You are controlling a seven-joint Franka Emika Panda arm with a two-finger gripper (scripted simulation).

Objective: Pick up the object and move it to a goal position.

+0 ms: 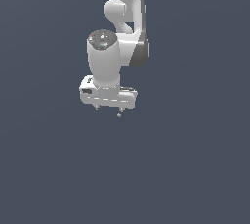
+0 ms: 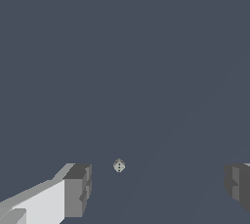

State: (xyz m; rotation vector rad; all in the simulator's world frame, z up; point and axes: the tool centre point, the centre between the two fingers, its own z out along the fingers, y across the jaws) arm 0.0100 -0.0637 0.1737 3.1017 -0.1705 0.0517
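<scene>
The object (image 2: 118, 166) is a tiny roundish greyish-white lump with dark specks, lying on the flat dark grey floor. In the wrist view it sits between my two fingers, nearer to the white-backed finger (image 2: 77, 190) than to the other finger (image 2: 238, 185). It looks very small, so my gripper (image 2: 157, 187) hangs well above it. The jaws stand wide apart and hold nothing. In the exterior view the white arm reaches down with the gripper (image 1: 108, 109) below the hand. I cannot tell the object apart from the fingertips there.
A plain dark grey floor (image 1: 195, 169) fills both views. Nothing else shows on it. The white arm's links (image 1: 122, 8) rise toward the top of the exterior view.
</scene>
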